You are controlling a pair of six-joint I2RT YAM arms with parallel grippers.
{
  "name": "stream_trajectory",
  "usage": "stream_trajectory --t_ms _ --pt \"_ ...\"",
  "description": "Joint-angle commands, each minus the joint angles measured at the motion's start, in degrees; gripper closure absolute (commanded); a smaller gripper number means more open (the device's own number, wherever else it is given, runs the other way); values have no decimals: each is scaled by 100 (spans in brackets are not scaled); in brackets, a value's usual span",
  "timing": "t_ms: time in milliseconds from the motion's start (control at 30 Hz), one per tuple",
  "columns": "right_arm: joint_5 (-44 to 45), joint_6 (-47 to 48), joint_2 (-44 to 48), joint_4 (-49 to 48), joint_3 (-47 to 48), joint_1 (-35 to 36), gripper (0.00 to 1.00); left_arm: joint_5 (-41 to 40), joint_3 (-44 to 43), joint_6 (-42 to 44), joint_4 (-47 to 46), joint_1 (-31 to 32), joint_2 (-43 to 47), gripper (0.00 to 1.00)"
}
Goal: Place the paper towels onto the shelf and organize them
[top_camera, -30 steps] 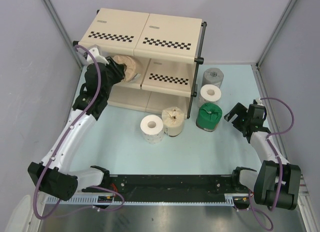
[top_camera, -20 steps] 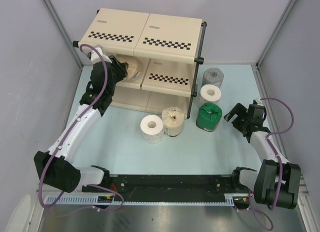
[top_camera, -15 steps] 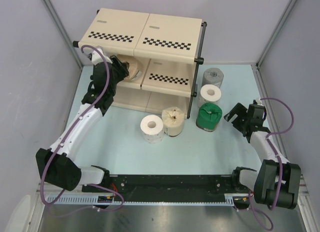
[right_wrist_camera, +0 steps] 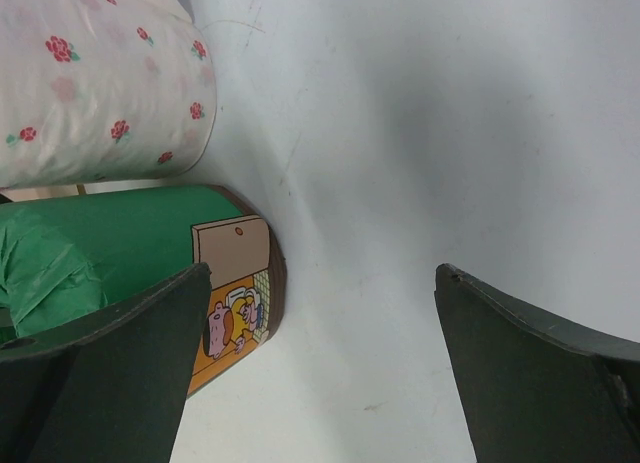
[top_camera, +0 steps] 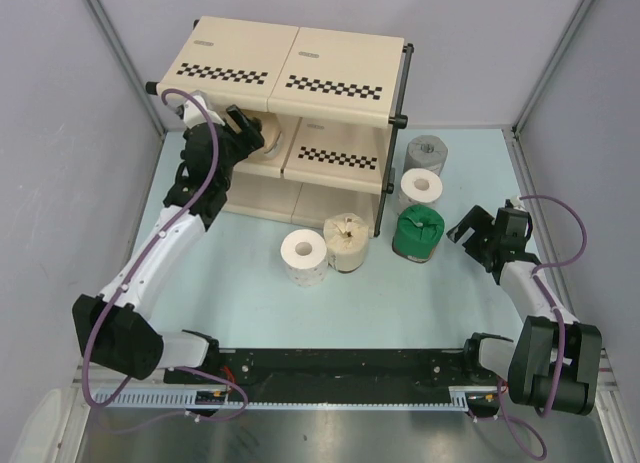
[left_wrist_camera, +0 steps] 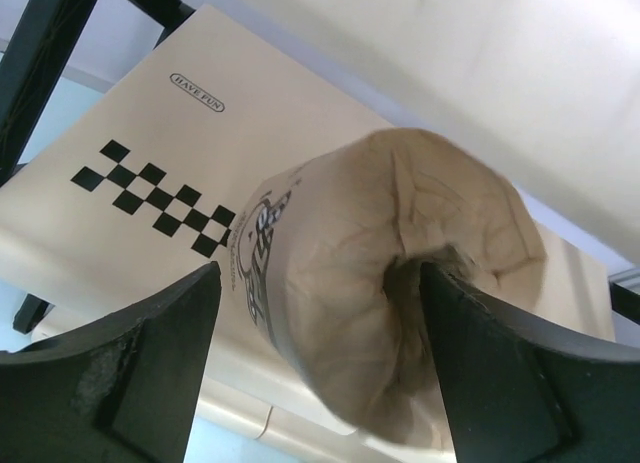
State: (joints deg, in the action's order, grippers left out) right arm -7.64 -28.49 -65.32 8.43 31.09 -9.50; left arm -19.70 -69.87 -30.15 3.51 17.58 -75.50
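The beige chequered shelf point(top_camera: 300, 63) stands at the back left. A tan paper towel roll point(top_camera: 265, 135) lies on its side on the shelf's middle tier point(left_wrist_camera: 150, 133). My left gripper point(top_camera: 243, 133) is at that tier, open. The tan roll point(left_wrist_camera: 400, 233) sits between its spread jaws point(left_wrist_camera: 320, 273), with a gap on the left side. On the table stand a white roll point(top_camera: 304, 255), a tan roll point(top_camera: 346, 241), a green roll point(top_camera: 417, 231), a white roll point(top_camera: 421, 188) and a grey roll point(top_camera: 427, 153). My right gripper point(top_camera: 468, 228) is open, just right of the green roll point(right_wrist_camera: 90, 243), with nothing between its jaws point(right_wrist_camera: 322, 273).
A flowered white roll point(right_wrist_camera: 100, 83) lies just beyond the green one in the right wrist view. The shelf's black posts point(top_camera: 392, 123) stand close to the grey and white rolls. Grey walls point(top_camera: 60, 133) close in both sides.
My left gripper pushed the tan roll deeper onto the middle tier, then its jaws spread and let the roll go. The right arm has stayed still.
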Motion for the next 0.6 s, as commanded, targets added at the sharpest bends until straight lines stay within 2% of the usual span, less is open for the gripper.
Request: stream_trajectory --t_ms 0,367,500,567 --pt "-106 -34 -25 -148 143 0 2 177 -89 -52 -228 -27 343 14" --pt "-141 -34 -69 -148 143 0 2 397 -98 -70 -18 -62 712 12" --pt "-159 -25 -51 -131 143 9 2 520 279 -78 273 -62 1239 11" --pt "-150 -25 -42 -139 143 0 2 792 771 -210 256 -45 1711 11"
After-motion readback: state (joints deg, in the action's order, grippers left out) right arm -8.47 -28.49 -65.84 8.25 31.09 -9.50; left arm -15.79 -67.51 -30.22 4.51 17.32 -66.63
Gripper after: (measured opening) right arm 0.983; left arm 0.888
